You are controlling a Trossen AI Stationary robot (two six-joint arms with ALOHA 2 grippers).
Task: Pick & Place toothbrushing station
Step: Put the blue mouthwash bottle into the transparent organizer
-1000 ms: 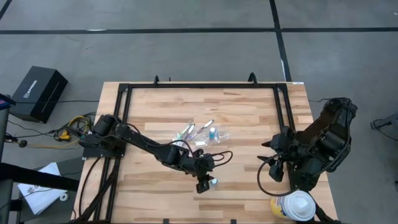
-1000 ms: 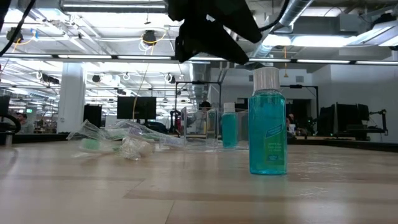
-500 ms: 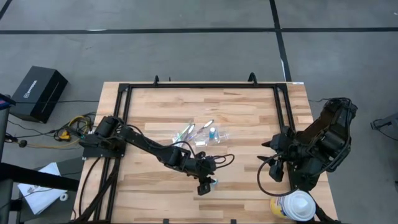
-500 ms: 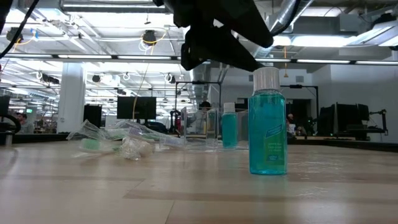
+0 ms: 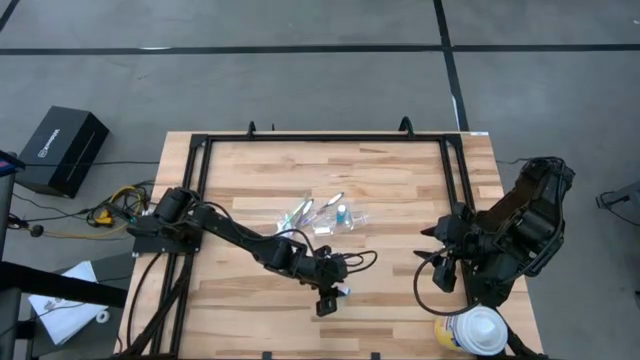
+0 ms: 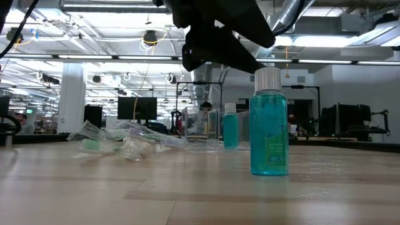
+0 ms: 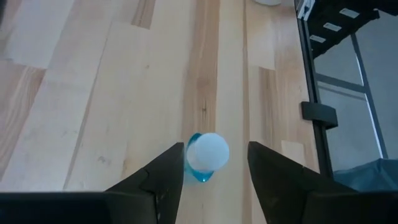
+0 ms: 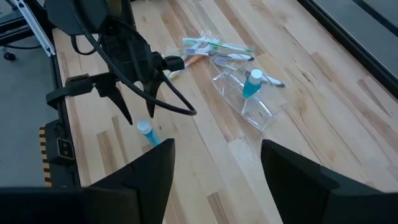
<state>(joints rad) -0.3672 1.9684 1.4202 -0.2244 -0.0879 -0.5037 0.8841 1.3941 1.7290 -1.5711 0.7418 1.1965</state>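
The left pincer was held released above an upright tube, one finger on either side, apart from it. A second tube stood in the cup mid-table, beside the brushes. The right pincer was parked released at the table's right side.

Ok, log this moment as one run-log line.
left gripper: open, above near toothpaste tube, astride cap | tube: upright, not gripped | right gripper: open, waiting at table's right | second tube: in clear cup
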